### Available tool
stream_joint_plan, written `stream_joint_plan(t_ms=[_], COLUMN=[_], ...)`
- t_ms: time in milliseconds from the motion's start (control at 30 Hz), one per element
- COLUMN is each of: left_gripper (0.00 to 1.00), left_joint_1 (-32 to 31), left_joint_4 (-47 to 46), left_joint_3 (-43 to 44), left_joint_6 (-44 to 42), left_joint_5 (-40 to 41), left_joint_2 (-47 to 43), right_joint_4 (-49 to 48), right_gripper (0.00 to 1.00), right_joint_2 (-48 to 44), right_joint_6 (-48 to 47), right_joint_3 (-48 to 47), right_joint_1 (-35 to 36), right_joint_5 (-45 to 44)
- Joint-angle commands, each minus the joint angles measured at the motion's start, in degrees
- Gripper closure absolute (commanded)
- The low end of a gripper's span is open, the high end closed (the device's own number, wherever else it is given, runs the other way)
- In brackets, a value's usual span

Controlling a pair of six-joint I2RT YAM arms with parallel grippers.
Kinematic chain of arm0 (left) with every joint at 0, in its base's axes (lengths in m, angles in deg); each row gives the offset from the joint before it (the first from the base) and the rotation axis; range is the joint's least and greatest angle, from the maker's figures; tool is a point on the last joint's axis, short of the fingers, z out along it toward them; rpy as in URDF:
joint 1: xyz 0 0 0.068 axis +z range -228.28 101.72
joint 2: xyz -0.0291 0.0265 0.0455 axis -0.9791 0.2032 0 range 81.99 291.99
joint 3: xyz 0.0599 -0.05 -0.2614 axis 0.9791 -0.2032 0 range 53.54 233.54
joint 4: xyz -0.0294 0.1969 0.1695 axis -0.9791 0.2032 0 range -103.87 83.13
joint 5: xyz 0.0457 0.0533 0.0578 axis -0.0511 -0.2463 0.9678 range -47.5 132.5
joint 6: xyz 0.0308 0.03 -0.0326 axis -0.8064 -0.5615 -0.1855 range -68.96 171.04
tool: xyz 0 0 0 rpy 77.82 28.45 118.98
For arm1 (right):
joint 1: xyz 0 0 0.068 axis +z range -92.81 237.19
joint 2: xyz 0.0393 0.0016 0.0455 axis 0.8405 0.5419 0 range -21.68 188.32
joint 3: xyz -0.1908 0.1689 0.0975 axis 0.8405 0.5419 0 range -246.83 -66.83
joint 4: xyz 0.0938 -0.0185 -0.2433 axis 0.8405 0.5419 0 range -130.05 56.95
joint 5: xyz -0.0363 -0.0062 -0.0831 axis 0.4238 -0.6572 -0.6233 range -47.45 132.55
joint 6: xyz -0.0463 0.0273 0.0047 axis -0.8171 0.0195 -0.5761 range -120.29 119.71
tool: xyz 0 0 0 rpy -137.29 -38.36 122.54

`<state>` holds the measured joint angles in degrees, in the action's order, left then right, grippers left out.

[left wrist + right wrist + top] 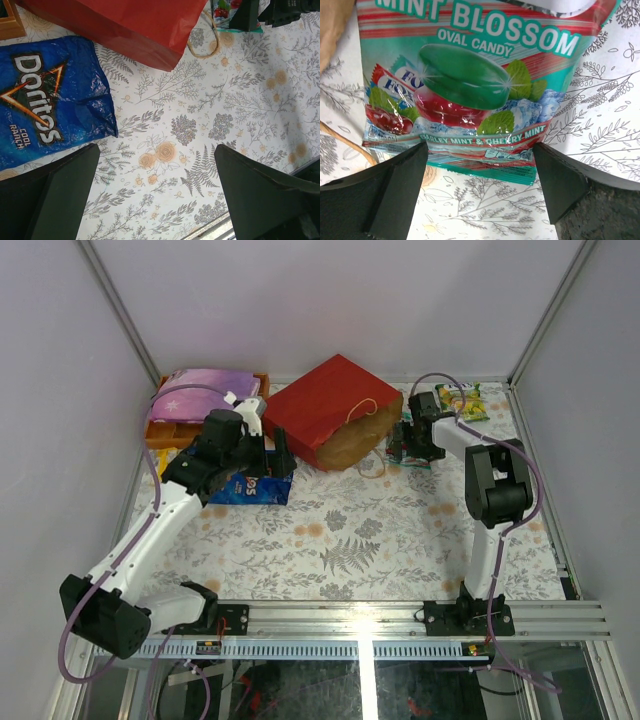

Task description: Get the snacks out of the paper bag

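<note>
Paper bag (330, 405) lies sideways near Doritos bag (252, 489).

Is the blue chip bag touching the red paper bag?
Touching. The left wrist view shows the chip bag's upper right corner meeting the paper bag's lower edge.

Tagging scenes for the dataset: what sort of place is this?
Likely a lab test cell: plain white enclosure walls, an aluminium mounting rail along the near edge, and a floral tablecloth.
</note>
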<state>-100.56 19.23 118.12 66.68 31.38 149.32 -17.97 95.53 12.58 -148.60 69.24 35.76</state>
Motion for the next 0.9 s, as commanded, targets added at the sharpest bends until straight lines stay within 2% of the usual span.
stream_joint_plan(t_ms=[0,133,267,600,733,867], left_gripper=[0.00,0.00,0.00,0.00,0.00,0.00], left_joint_1=[0.29,0.37,0.31,0.33,0.28,0.33], left_joint_4=[-0.06,0.30,1.17,1.52,1.61,1.61], left_joint_3=[0.79,1.35,2.09,2.50,2.83,3.01], left_joint_6=[-1.06,-1.33,-1.90,-2.00,-2.15,-2.19], left_joint_5=[0.03,-0.18,0.78,1.64,2.15,2.16], left_joint_2=[1.11,1.72,2.29,3.44,4.26,5.03], right_joint_4=[6.85,10.39,13.10,10.54,9.73,7.88], right_gripper=[0.05,0.05,0.05,0.05,0.05,0.06], right_joint_2=[1.68,4.41,6.91,14.10,16.51,16.23], right_joint_6=[-12.20,-17.22,-18.25,-17.87,-15.86,-12.17], right_joint_3=[-2.23,-7.93,-14.17,-24.00,-28.40,-28.20], right_joint_1=[0.61,-1.11,-3.69,-6.90,-7.13,-7.08], right_joint_5=[0.74,0.59,0.46,-0.25,2.23,5.33])
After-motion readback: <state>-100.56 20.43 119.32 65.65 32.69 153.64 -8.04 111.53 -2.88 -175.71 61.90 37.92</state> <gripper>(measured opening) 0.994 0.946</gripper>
